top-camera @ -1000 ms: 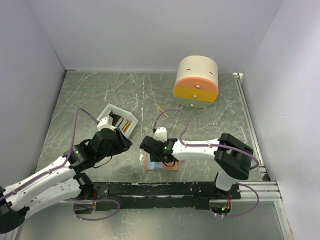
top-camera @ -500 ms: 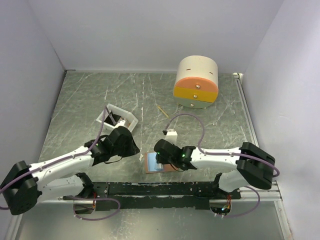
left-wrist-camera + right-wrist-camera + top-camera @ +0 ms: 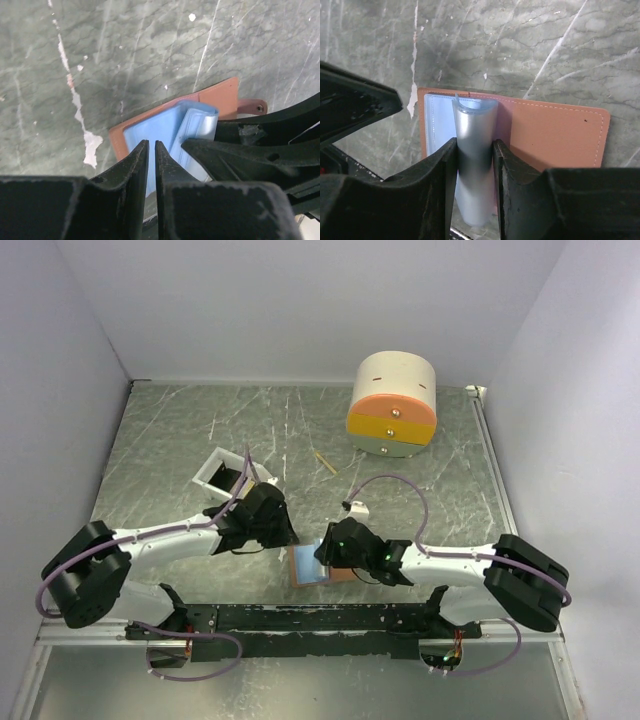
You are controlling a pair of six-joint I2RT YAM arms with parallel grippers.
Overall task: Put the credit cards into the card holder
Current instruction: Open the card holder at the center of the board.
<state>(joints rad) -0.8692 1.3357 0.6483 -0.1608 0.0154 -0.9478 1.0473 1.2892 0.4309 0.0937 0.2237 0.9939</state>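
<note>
Right gripper [image 3: 475,150] clamps the card holder's [image 3: 555,132] bowed light-blue flap — left gripper [image 3: 151,150], at nine o'clock, nearly together, empty.

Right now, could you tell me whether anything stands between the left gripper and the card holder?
Nothing visible does: the left gripper points straight at the card holder and its blue inner face. The right gripper pinches its flap alongside, not between.

Grey-green marbled desk [image 3: 180,430] veined with white streaks, plain pale lavender walls [image 3: 280,300] enclosing it on three sides, black mounting rail [image 3: 300,618] along the near edge, soft even light, faint shadows
</note>
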